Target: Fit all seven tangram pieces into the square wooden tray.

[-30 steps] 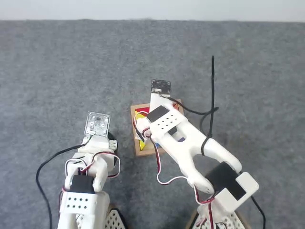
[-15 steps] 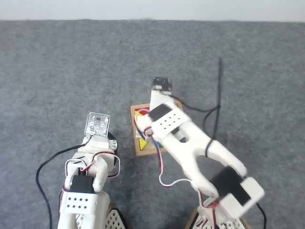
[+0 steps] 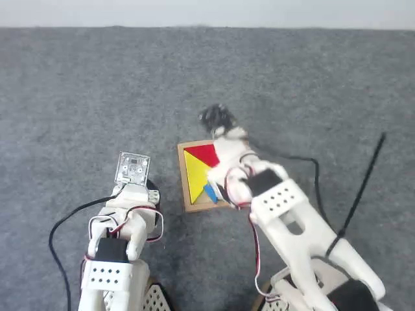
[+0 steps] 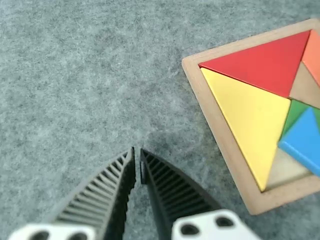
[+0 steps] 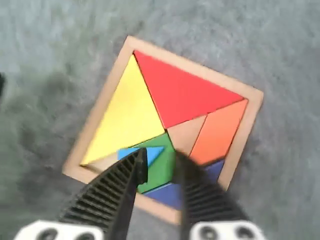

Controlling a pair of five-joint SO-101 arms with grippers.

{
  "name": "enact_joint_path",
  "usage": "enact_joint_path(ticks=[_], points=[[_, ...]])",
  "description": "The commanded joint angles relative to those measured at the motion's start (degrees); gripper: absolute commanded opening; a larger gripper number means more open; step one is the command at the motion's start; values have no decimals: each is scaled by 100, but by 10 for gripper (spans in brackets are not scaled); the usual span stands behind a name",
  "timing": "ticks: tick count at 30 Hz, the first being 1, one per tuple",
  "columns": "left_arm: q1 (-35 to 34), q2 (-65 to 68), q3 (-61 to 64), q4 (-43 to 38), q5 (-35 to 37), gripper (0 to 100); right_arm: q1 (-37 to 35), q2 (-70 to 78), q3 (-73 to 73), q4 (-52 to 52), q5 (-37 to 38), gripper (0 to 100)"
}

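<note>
The square wooden tray (image 3: 184,183) lies mid-table. It holds a yellow triangle (image 5: 127,117), a red triangle (image 5: 185,92), an orange piece (image 5: 220,132), a green piece (image 5: 160,167) and a dark blue piece (image 5: 167,192). A light blue triangle (image 5: 145,151) lies askew over the green one, also seen as the blue triangle (image 4: 305,142). Two small patches of bare wood (image 5: 186,137) show. My right gripper (image 5: 161,161) hangs open just above the light blue triangle, holding nothing. My left gripper (image 4: 137,156) is shut over bare carpet beside the tray (image 4: 220,125).
Grey carpet (image 3: 97,84) covers the table all around. The right arm (image 3: 279,201) hides the tray's right side from above, and its black cable (image 3: 363,181) sticks out to the right. The left arm (image 3: 123,233) stands at the near left.
The right arm drew back toward the near right, uncovering the tray's yellow and red pieces; its cable swung right. The left arm kept still.
</note>
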Motion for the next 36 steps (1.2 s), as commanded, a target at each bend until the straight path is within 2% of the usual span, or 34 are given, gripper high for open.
enact_joint_path(ticks=[1,11,16,31,36], points=[[-26,-70,-48,9,26,14,48,-180,501,-1077,642,7],[-26,-70,-48,9,26,14,-365,1042,-105,-1349,642,7],[-26,-70,-48,9,26,14,-347,1833,-589,-1297,686,7],[-26,-70,-48,9,26,14,-330,1921,-501,-971,695,7],[-26,-70,-48,9,26,14,-92,1921,-501,-945,677,7]])
